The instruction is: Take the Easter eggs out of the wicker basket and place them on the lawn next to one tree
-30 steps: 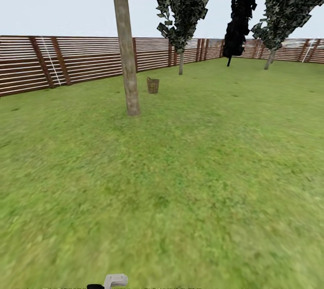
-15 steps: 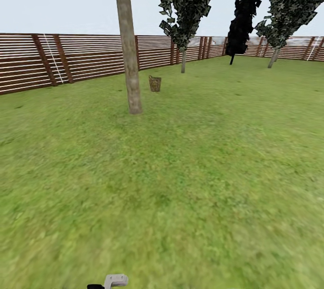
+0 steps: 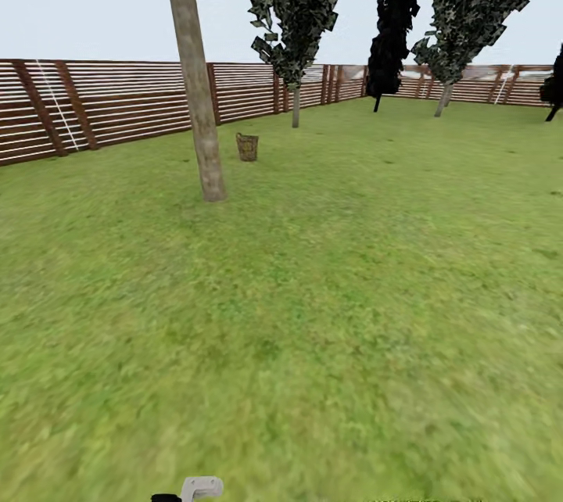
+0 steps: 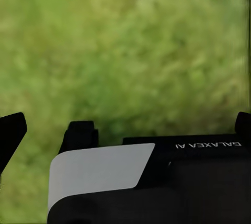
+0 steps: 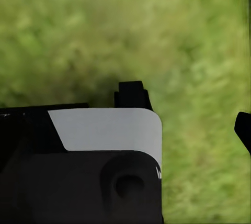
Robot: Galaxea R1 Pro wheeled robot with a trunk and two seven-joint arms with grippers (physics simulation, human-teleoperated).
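Closest to me, at the bottom edge of my head view, a small grey and black piece of my own body (image 3: 195, 488) pokes into sight above the grass. My left gripper (image 4: 47, 132) hangs over the lawn (image 3: 328, 314); in my left wrist view two black fingertips (image 4: 79, 134) stand apart with nothing but blurred green between them, so its jaws are spread and empty. My right gripper (image 5: 188, 111) also hangs over bare grass, one black fingertip (image 5: 130, 94) rising behind the white and black housing and the other at the frame's edge, well apart from it, nothing held.

Beyond that, the lawn stretches away in patchy light and dark green, wide and flat. Farther out and to my left stands the tree (image 3: 195, 95), its thick mottled grey-brown trunk leaning slightly, its leaves starting at the top of the view. Just past it and a little to the right, the wicker basket (image 3: 247, 147) sits upright on the grass, near the trunk but not touching it. It is too small and far for me to tell what lies inside; I cannot make out the eggs.

Behind the basket runs the brown slatted fence (image 3: 117, 107), closing the garden. Along it stand a dark-leaved tree (image 3: 297, 9), a thin black-foliaged tree (image 3: 391, 25) and another leafy tree (image 3: 477, 1) off to my right.
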